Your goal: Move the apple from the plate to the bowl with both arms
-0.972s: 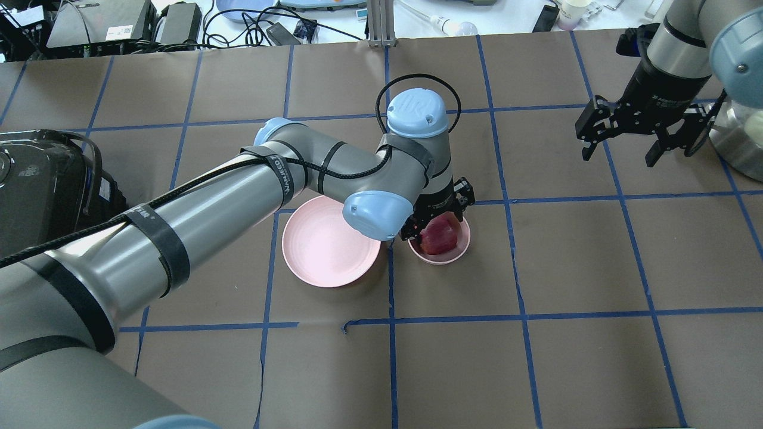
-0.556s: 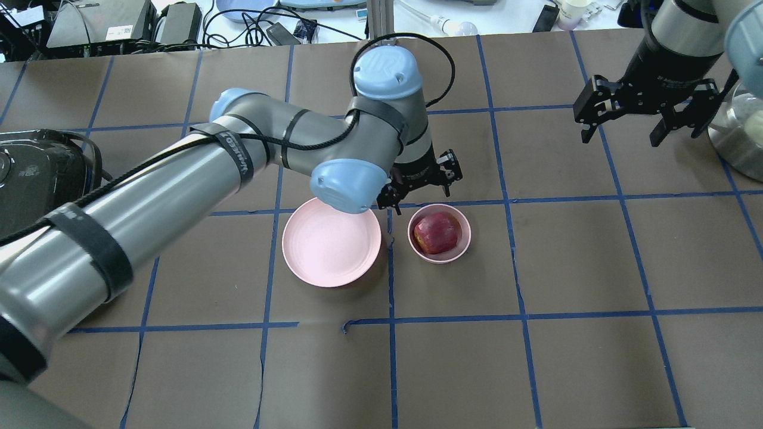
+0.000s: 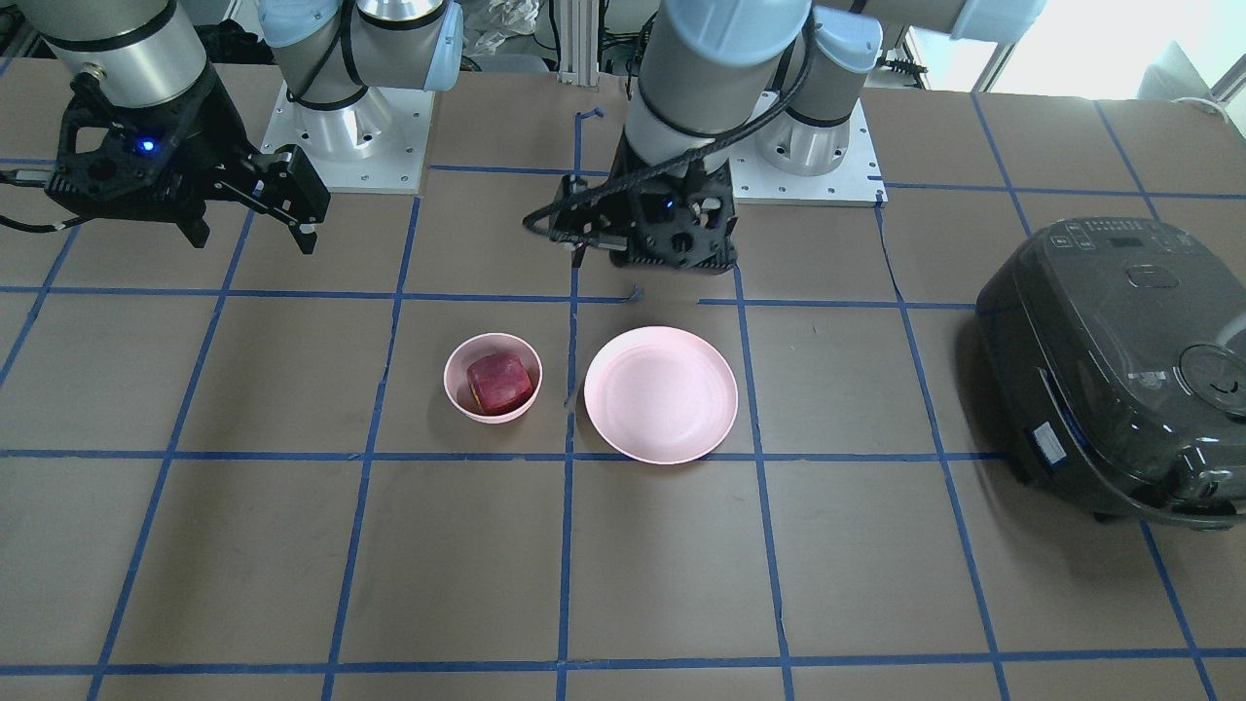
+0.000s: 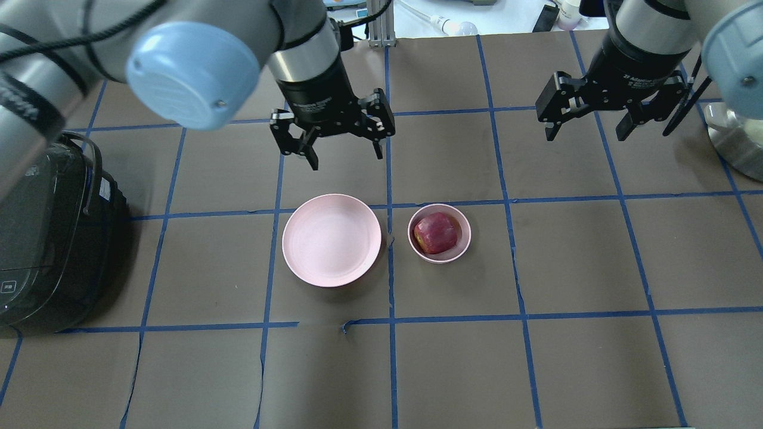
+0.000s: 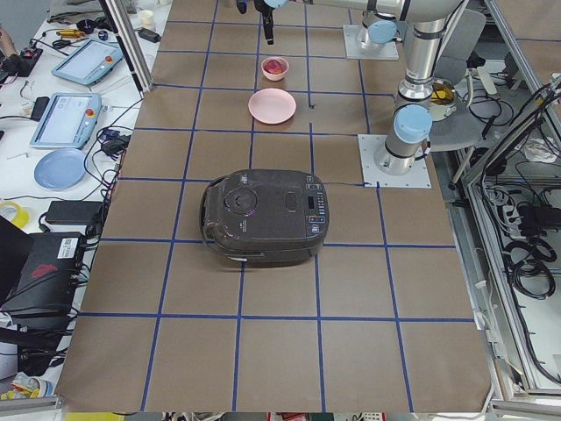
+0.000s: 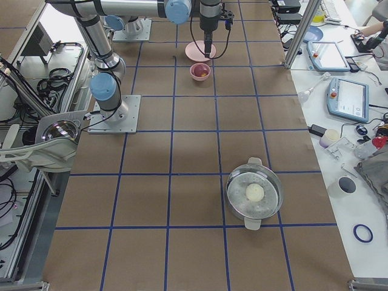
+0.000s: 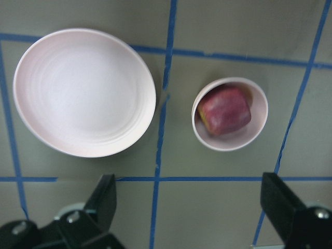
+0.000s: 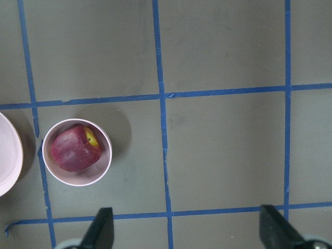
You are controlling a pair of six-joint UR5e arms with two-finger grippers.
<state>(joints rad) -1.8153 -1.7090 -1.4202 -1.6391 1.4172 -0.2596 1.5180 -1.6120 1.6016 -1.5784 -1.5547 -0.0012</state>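
The dark red apple (image 4: 437, 233) lies inside the small pink bowl (image 4: 411, 236). The wide pink plate (image 4: 331, 239) sits bare just to the bowl's left. My left gripper (image 4: 346, 156) is open and holds nothing; it hangs high, beyond the plate. My right gripper (image 4: 587, 134) is open too and holds nothing, beyond and to the right of the bowl. The left wrist view looks down on the plate (image 7: 83, 92) and the apple (image 7: 225, 110) in the bowl (image 7: 231, 144). The right wrist view shows the apple (image 8: 76, 148) in the bowl (image 8: 78, 181).
A black rice cooker (image 4: 42, 238) stands at the table's left edge. A steel pot (image 4: 736, 143) stands at the right edge. Blue tape lines mark a grid on the brown table top (image 4: 572, 369).
My left gripper has risen from the bowl and moved back and to the left, leaving the apple in the bowl. My right gripper has shifted slightly to the left.
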